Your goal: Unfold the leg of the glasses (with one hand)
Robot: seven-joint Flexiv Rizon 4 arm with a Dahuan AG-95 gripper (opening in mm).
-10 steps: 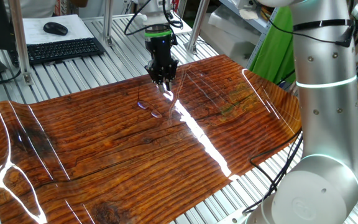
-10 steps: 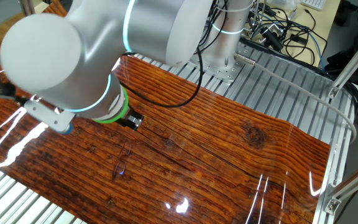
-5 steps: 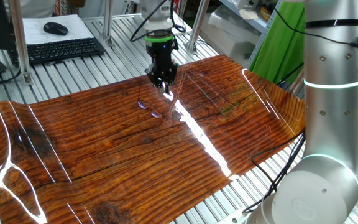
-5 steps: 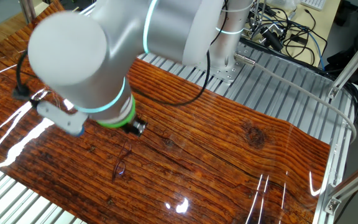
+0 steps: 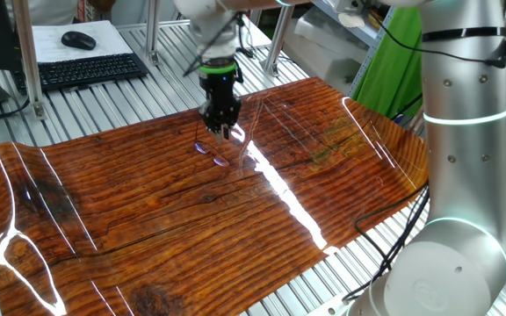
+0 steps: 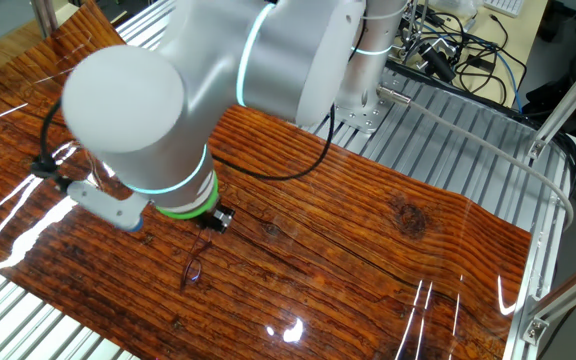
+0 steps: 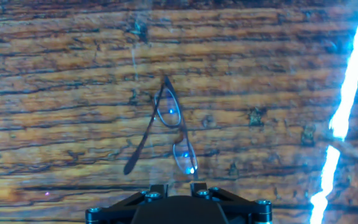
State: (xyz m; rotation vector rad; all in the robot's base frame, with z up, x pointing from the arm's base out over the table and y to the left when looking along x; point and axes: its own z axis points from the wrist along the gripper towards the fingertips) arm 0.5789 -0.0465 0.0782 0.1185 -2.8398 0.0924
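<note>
- Hand view shows the glasses lying flat on the wood-grain tabletop, lenses glinting blue, one leg swung out at an angle from the frame — partly unfolded, I judge.
- One fixed view has the tool hanging just above and behind the glasses, apart from them, fingers pointed down.
- Fingers look close together and grip nothing — whether fully closed I cannot tell.
- The other fixed view hides the tool behind the arm's wrist; the glasses lie just in front of it.
- Such a thin wire frame probably calls for a narrow, pushing fingertip rather than a pinch.
</note>
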